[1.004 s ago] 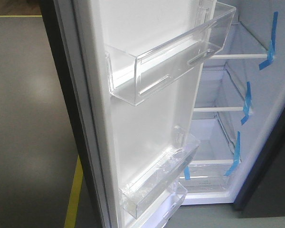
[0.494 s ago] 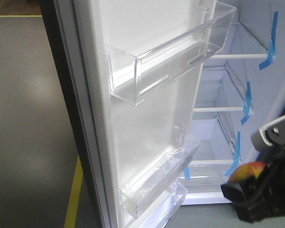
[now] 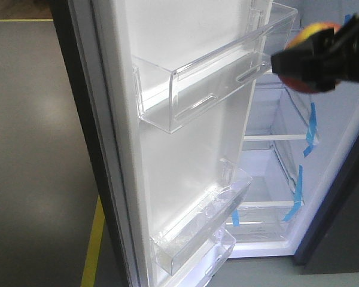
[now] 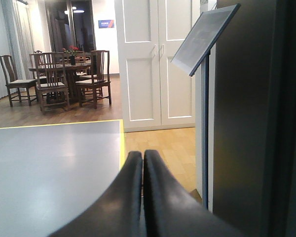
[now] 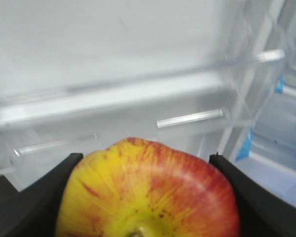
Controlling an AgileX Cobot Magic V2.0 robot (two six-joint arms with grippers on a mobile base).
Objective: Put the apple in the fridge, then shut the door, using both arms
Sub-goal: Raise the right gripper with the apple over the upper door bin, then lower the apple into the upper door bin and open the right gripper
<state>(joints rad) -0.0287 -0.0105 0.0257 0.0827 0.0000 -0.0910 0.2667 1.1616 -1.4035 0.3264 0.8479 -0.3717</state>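
R fingers (image 5: 29,207) grip apple (image 5: 148,192), btm cut off; L fingers (image 4: 123,197) pressed together, empty.

Grey floor (image 3: 36,149) stretching out beside me, a yellow line (image 3: 93,245) running along its edge. Further off I'm seeing a dark dining table (image 4: 71,66) ringed with wooden chairs (image 4: 101,74), and white panelled double doors (image 4: 155,59) standing over a wood-plank floor (image 4: 160,150). Close by, a tilted grey panel (image 4: 204,37) sits atop a thin pole.
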